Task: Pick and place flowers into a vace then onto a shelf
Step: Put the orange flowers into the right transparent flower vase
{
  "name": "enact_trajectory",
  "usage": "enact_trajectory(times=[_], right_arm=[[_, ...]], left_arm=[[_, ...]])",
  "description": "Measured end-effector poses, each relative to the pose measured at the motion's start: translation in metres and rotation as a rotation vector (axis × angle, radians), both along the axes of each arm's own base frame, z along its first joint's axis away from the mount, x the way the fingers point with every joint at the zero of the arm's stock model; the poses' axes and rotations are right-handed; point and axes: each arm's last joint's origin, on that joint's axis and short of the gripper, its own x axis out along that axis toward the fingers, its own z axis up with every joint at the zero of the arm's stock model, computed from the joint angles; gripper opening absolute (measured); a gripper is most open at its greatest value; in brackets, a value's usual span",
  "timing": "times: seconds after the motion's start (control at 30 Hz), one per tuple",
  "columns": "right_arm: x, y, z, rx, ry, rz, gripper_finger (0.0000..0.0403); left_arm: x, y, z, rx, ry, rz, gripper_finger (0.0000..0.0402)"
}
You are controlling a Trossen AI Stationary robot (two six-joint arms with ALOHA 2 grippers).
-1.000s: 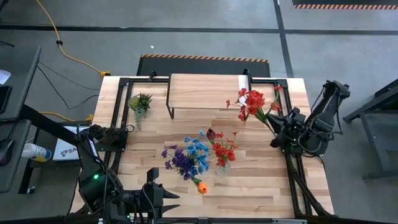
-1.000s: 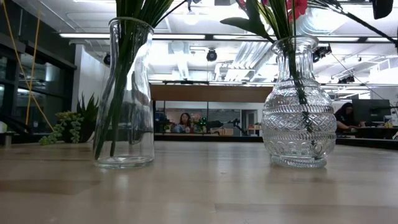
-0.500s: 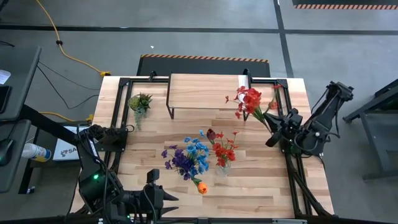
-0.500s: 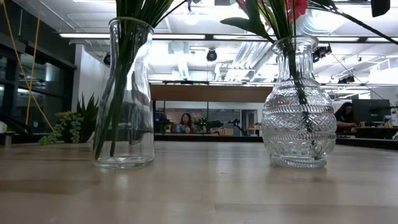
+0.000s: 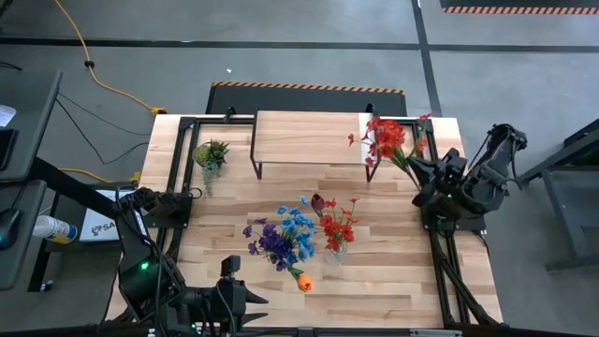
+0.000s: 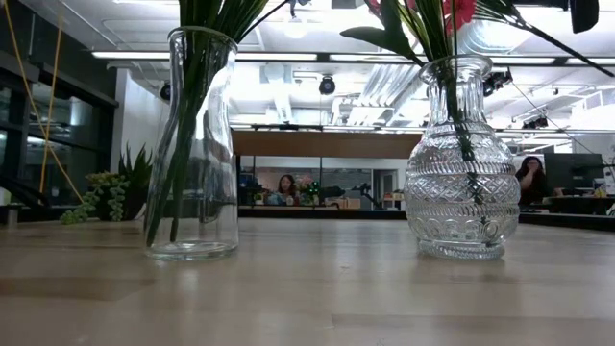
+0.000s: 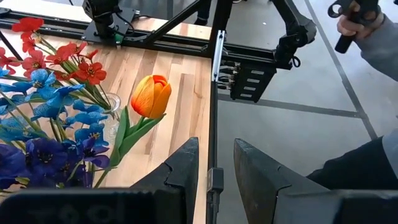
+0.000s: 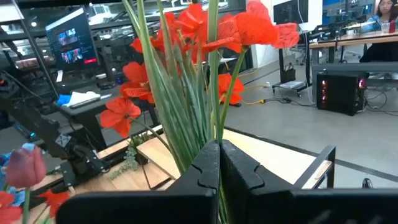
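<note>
- The right gripper [image 5: 418,167] is up over the table's far right corner, fingers [image 8: 208,163] clamped tight on a bunch of red flowers [image 5: 386,139] by the green stems.
- In the high view those red blooms hang just at the right end of the shelf [image 5: 304,135], by its pale strip [image 5: 366,123].
- From the right wrist camera the stems [image 8: 186,106] rise straight out between the closed fingers, red petals spread above them.
- The shelf is a low light-wood board on thin black legs at the far edge of the wooden table [image 5: 243,201], nothing on its top.
- Mid-table there are two glass vases. The plain straight one [image 6: 193,144] holds the blue flowers [image 5: 296,225] and purple flowers [image 5: 271,241], with the orange tulip [image 5: 303,281] leaning out toward the near edge.
- The cut-pattern round vase [image 6: 461,159] holds short red flowers [image 5: 337,229] and the dark maroon tulip [image 5: 317,201].
- The two vases stand near each other but apart, both upright.
- The left gripper [image 7: 216,168] waits high above the near edge of the table, fingers slightly apart, holding nothing; the orange tulip shows just beyond it in its own wrist camera.
- A small spiky green potted plant [image 5: 211,154] sits at the far left of the table, well apart from the vases.
- Writing: a white label on the floor by the left arm starts with "SA" [image 5: 97,226]; the rest is hidden.
- A sleeve and a hand holding a dark handle [image 7: 357,15] show beyond the table in the left wrist camera.
</note>
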Motion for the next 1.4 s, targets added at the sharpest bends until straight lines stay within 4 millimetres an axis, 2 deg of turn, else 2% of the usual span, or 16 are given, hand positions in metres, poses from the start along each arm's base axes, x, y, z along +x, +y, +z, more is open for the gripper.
enact_trajectory(times=[0.63,0.93,1.1,1.23,1.4], right_arm=[[-0.036,-0.041,-0.001,0.025,-0.020,0.036,0.0000],[-0.048,-0.053,0.002,0.037,-0.044,0.177,0.0000],[-0.050,-0.053,0.021,-0.016,-0.135,0.379,0.0000],[-0.055,-0.054,0.042,-0.110,-0.301,0.513,0.0000],[-0.060,-0.054,0.055,-0.203,-0.477,0.642,0.0000]], left_arm=[[0.001,0.001,0.001,0.020,-0.031,0.043,0.0134],[0.001,0.002,0.001,0.037,-0.055,0.075,0.0134],[0.001,0.004,0.002,0.059,-0.083,0.112,0.0134],[0.001,0.004,0.002,0.063,-0.091,0.122,0.0134],[0.002,0.004,0.003,0.056,-0.094,0.121,0.0134]])
